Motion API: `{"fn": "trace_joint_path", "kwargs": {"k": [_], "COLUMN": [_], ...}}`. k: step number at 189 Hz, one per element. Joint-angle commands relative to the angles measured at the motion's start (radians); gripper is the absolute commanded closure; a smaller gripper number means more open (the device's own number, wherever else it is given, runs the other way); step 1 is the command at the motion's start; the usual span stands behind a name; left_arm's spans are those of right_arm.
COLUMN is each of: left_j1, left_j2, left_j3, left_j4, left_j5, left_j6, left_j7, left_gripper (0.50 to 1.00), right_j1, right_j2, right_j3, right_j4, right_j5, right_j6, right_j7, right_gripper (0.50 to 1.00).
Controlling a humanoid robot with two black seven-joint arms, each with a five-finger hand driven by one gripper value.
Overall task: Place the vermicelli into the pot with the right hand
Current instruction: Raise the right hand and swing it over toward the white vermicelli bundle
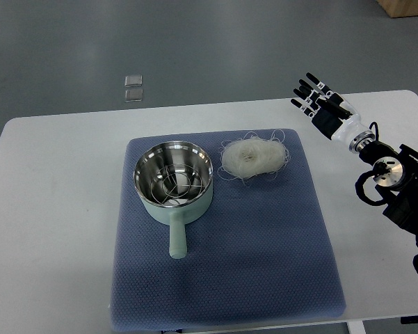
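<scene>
A pale bundle of vermicelli (251, 158) lies on the blue mat (264, 243), just right of the pot. The mint-green pot (173, 180) has a shiny steel inside and its handle points toward the near edge; a few thin strands show inside it. My right hand (318, 99) hovers over the white table at the upper right, well right of the vermicelli, fingers spread and holding nothing. Its arm comes in from the right edge. The left arm does not show.
The blue mat covers the middle of the white table (49, 209). Two small clear squares (133, 88) lie on the grey floor beyond the table's far edge. A brown box corner (407, 7) sits at the top right.
</scene>
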Motion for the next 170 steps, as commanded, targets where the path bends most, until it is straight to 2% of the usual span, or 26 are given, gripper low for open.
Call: {"fn": "trace_joint_path", "kwargs": {"k": [1,24,56,82,105,134,170], "left_j1": [0.000,0.000,0.002,0.005,0.005,0.005,0.006], "left_j2": [0.000,0.000,0.000,0.000,0.000,0.000,0.000], "left_j3": [0.000,0.000,0.000,0.000,0.002,0.000,0.000], "left_j4": [-0.001,-0.001,-0.001,-0.001,-0.001,-0.008,-0.009], "left_j5": [0.000,0.000,0.000,0.000,0.000,0.000,0.000], "left_j6": [-0.002,-0.002,-0.002,-0.002,-0.002,-0.002,-0.002], "left_j7": [0.000,0.000,0.000,0.000,0.000,0.000,0.000], "left_gripper": [0.500,0.500,0.500,0.500,0.500,0.500,0.500], "right_j1": [0.046,0.145,0.323,0.456,0.553,0.617,0.608], "right_j2": [-0.042,-0.091,-0.168,-0.221,-0.255,-0.294,-0.277], "right_j3": [-0.033,-0.106,-0.353,-0.546,-0.691,-0.761,-0.754], "right_j4": [0.000,0.001,0.057,0.156,0.290,0.466,0.540], "right_j5": [-0.116,-0.264,-0.571,-0.796,-1.020,-1.229,-1.227], "right_j6": [0.000,0.000,0.000,0.000,0.000,0.000,-0.011], "right_j7": [0.000,-0.003,-0.014,-0.015,-0.026,-0.063,-0.106], "right_gripper": [0.558,0.560,0.558,0.556,0.556,0.556,0.556]}}
